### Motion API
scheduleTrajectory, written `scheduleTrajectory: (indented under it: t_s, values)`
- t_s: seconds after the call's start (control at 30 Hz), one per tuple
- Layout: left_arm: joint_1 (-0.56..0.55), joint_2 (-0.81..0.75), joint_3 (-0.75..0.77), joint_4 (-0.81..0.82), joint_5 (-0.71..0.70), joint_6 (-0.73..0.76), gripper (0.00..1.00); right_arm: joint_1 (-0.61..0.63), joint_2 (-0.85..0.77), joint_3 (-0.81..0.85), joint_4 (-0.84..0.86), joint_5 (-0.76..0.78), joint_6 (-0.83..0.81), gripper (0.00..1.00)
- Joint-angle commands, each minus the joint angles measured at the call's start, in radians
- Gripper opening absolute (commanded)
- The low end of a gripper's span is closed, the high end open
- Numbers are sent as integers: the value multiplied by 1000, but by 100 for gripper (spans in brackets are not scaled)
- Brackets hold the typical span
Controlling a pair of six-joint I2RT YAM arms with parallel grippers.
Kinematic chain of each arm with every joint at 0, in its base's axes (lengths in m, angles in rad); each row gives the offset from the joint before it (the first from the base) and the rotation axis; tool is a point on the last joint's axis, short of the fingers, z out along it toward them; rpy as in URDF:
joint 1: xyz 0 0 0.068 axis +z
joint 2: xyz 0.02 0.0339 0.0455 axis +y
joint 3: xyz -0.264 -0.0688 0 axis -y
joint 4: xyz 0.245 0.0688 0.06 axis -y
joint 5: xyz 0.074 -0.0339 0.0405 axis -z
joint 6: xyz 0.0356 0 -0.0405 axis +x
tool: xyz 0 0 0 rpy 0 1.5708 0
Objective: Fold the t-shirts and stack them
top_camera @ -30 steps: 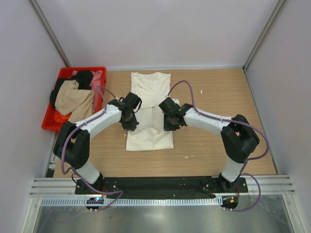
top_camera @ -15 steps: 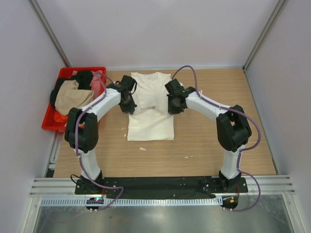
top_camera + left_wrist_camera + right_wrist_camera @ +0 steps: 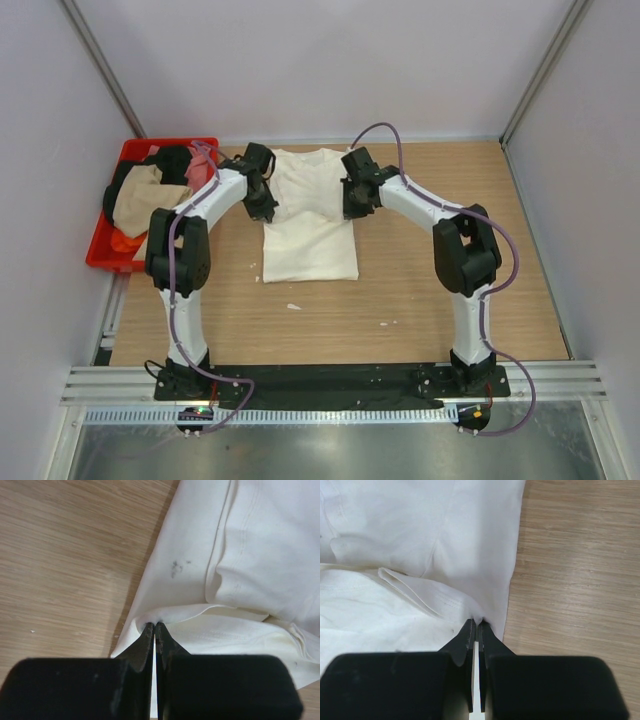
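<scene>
A cream t-shirt (image 3: 310, 225) lies on the wooden table, its near part doubled over toward the collar end. My left gripper (image 3: 265, 207) is shut on the shirt's left edge; in the left wrist view the tips (image 3: 154, 626) pinch a raised fold of the cream cloth (image 3: 250, 555), which has small dark specks. My right gripper (image 3: 352, 205) is shut on the shirt's right edge; in the right wrist view the tips (image 3: 476, 622) pinch a fold of the cloth (image 3: 420, 535). More shirts, tan (image 3: 150, 200), black (image 3: 172, 160), pink and orange, lie in the crate.
A red plastic crate (image 3: 100, 255) stands at the table's left edge with the heaped shirts. Small white scraps (image 3: 293, 306) lie on the wood near the shirt's near edge. Grey walls close in the table at the back and sides.
Both grippers have moved away from the bases toward the collar end, carrying the shirt's near edge with them. The shirt now lies shorter, folded over itself.
</scene>
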Motion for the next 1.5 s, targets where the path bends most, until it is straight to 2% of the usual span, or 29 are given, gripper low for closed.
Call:
scheduleTrajectory:
  t_s: [0.0, 0.37, 0.83, 0.93, 0.97, 1.03, 1.07, 1.13, 1.17, 1.23, 1.3, 1.47]
  values:
    - [19, 21, 56, 12, 5, 17, 0, -11, 17, 62, 33, -21, -22, 1]
    - [40, 105, 130, 29, 45, 26, 0, -35, 80, 132, 21, -33, -42, 2]
    - [69, 130, 162, 87, 81, -15, 0, -60, 125, 178, 26, -65, -51, 2]
    - [77, 156, 179, 86, 120, -23, 0, -68, 140, 198, 26, -64, -51, 3]
    - [80, 162, 195, 86, 128, -24, 1, -69, 144, 212, 24, -64, -48, 7]
    - [88, 174, 214, 64, 125, -21, 8, -77, 160, 235, 21, -64, -48, 14]
    - [91, 173, 237, 54, 119, -21, 13, -80, 167, 276, 14, -65, -51, 24]
    - [106, 161, 274, 21, 110, -9, 30, -94, 187, 335, -32, -50, -54, 31]
    - [117, 148, 304, 6, 105, -6, 35, -98, 187, 380, -55, -50, -51, 36]
    - [116, 109, 305, -20, 63, 21, 49, -101, 166, 373, -89, -51, -52, 40]
    - [108, 20, 207, -10, 45, 37, 54, -101, 90, 257, -69, -67, -43, 41]
    - [91, -164, -141, 113, 142, 28, 54, -101, -84, -42, -7, -229, -39, 44]
